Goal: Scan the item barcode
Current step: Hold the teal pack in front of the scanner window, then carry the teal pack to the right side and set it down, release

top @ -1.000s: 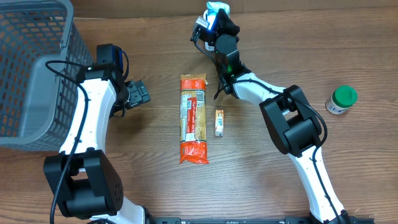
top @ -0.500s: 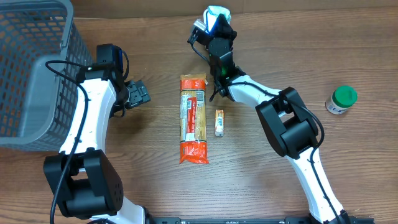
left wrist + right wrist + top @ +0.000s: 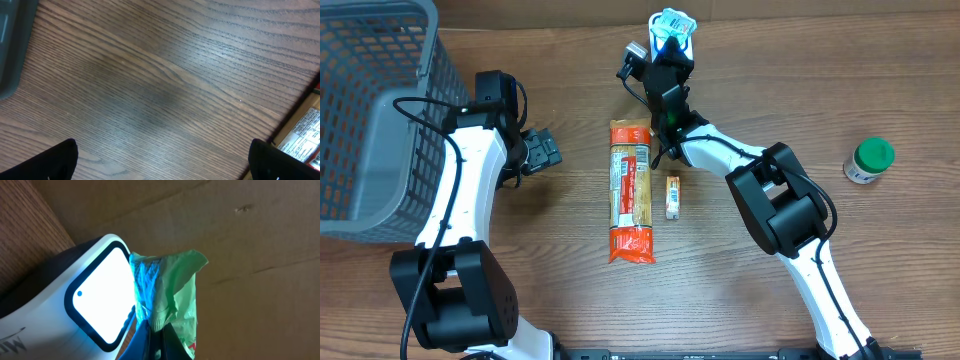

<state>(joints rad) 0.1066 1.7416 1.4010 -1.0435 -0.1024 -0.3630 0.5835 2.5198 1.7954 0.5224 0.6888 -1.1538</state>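
Brown wood-grain table (image 3: 880, 260) fills the overhead view, its surface matte and streaked. A grey plastic mesh basket (image 3: 365, 170) takes up the far left of it.

The left gripper (image 3: 545, 150) hangs just right of the basket with its jaws spread wide and nothing between them. Its own camera shows only bare grain between the two dark fingertips. A dark edge of the basket sits at one side of that view and a printed corner of the pasta packet (image 3: 630, 190) at the other.

That packet is long and clear with orange ends, and it lies lengthwise mid-table. Well apart at the right stands a small jar (image 3: 868, 160) with a round green lid. A short stick pack (image 3: 672, 198) lies just beside the pasta.

At the far edge the right gripper (image 3: 152, 342) is pinched tight on a crumpled green-and-white pouch (image 3: 165, 290). From above, the pouch shows only as a pale bluish patch. The wrist camera shows much more. The pouch hangs just in front of a scanner (image 3: 100, 302), which has a smooth white housing, a black bezel and a glowing window. Plain cardboard (image 3: 250, 240) stands behind it. No barcode can be made out on the pouch.
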